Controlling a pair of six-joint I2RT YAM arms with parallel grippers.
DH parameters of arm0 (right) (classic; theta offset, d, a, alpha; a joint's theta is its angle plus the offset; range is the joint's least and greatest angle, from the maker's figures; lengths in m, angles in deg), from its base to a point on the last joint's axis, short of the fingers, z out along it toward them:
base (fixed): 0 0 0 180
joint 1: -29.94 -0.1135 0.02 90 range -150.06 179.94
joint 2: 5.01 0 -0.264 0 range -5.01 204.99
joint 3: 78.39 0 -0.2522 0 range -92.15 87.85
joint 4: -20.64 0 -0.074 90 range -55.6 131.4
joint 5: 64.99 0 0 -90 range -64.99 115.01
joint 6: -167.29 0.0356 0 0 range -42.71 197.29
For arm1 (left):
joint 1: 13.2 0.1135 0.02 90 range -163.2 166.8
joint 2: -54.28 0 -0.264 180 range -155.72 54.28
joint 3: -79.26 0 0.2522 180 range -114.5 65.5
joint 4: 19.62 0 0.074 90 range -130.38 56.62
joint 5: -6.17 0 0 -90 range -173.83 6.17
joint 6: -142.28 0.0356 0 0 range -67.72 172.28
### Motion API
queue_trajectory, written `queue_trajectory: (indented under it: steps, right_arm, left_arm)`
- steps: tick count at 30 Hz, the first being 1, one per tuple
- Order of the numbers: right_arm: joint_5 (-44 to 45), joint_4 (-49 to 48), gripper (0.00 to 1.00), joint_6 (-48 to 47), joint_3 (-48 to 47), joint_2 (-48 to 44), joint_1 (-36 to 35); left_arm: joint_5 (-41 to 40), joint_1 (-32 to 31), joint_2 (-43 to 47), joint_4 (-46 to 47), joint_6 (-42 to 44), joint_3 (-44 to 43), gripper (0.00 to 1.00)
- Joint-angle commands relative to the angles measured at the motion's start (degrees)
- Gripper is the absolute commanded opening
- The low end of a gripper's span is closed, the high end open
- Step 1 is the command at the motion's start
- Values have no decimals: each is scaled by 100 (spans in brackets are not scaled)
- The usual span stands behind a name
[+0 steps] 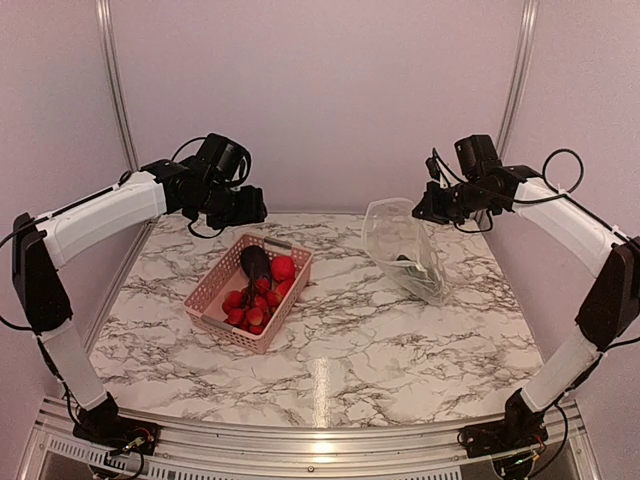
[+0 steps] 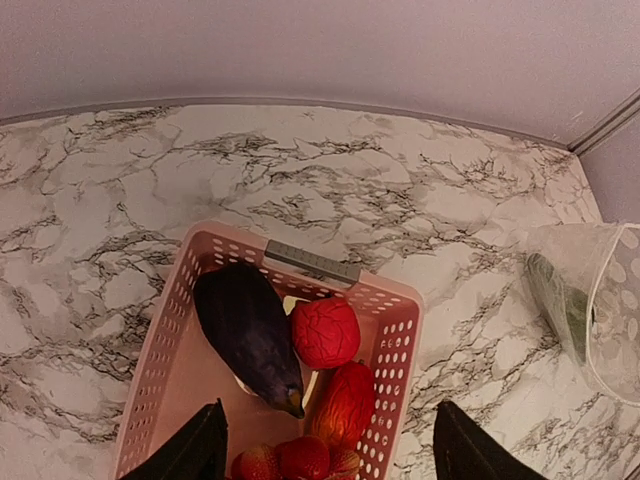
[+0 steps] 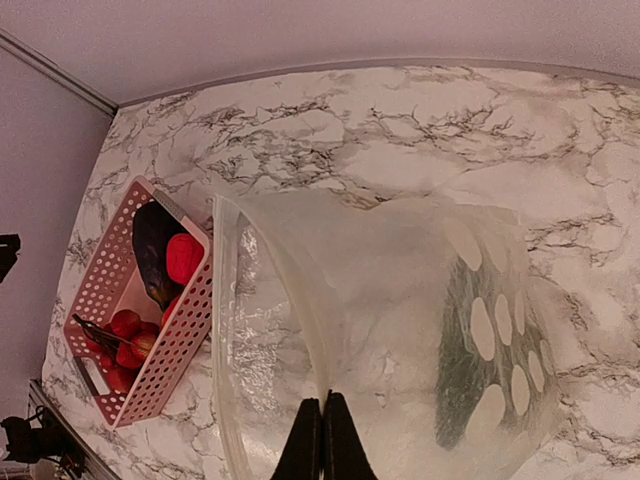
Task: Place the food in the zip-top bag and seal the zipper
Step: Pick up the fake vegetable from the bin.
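Marbled surface (image 1: 380, 340): my left gripper (image 2: 330, 432), jaws apart, over basket (image 1: 212, 275); eggplant (image 2: 245, 325) lengthwise inside; right gripper (image 3: 322, 420) clamped on zip-top bag (image 3: 400, 300), right of basket.

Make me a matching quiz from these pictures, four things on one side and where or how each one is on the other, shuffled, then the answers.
1. eggplant
2. green piece
3. right hand
4. left hand

A. open, above the pink basket
B. shut on the zip-top bag edge
C. inside the zip-top bag
D. lying in the pink basket

Pairs: 1-D, 2-C, 3-B, 4-A.
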Motion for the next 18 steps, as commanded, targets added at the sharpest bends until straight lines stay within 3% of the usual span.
queue_trajectory:
  steps: [1,7,18]
  right_arm:
    - [-34,-67,0,-27,43,21,-59]
    - [-35,-201,0,47,248,-70,-101]
    - [-16,-408,0,204,618,-331,-147]
  left_arm:
    - [637,197,-421,-393,-193,-247,66]
    - [491,370,-889,-579,-650,-311,60]
    - [802,603,-1764,-841,-987,-523,72]
